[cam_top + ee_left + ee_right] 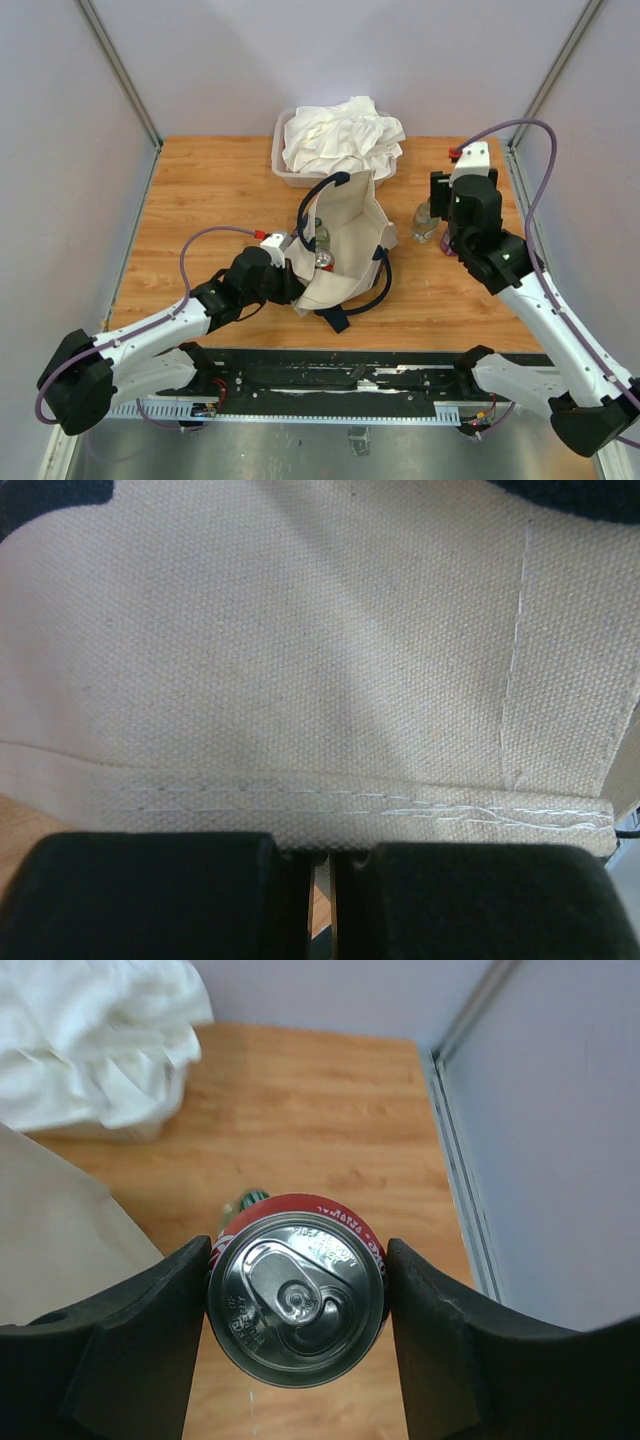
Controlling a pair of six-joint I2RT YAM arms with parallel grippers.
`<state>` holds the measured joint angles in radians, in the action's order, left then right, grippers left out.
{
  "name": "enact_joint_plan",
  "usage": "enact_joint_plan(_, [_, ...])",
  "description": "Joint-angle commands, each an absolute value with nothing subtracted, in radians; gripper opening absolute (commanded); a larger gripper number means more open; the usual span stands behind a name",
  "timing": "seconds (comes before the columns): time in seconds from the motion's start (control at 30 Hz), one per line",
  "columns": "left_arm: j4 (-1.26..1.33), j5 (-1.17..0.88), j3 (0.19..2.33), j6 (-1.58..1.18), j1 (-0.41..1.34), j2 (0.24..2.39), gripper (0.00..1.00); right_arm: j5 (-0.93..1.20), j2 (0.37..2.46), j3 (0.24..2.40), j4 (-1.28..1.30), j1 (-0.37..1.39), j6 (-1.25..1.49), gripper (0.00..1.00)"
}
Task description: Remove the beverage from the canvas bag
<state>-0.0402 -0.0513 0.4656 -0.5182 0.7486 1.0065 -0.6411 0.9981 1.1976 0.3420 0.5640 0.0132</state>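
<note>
Only the right wrist view shows the round, silver-topped can clamped in the right gripper; the left gripper pinches the coarse woven hem of the bag.

This is a robot lab, and I work in a small test booth. My left arm and right arm are bolted to a metal rail at the near edge of a wooden bench. Plain grey walls on metal posts close the bench in on three sides. Purple cables loop along both arms. A bare metal floor shows below the rail.
</note>
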Motion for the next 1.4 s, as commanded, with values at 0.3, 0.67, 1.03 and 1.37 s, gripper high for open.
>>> enact_joint_plan(0.3, [-0.161, -0.039, 0.46, -0.476, 0.748, 1.044, 0.07, -0.52, 0.857, 0.761, 0.329, 0.35, 0.34, 0.01])
enact_joint_plan(0.67, [-0.16, -0.035, 0.463, -0.474, 0.747, 1.048, 0.07, -0.457, 0.906, 0.632, 0.279, 0.271, 0.411, 0.01])
enact_joint_plan(1.03, [-0.16, -0.035, 0.469, -0.474, 0.747, 1.061, 0.07, -0.371, 0.98, 0.598, 0.224, 0.188, 0.439, 0.02])
enact_joint_plan(1.37, [-0.15, -0.039, 0.474, -0.476, 0.747, 1.081, 0.07, -0.373, 0.983, 0.606, 0.264, 0.18, 0.411, 0.84])
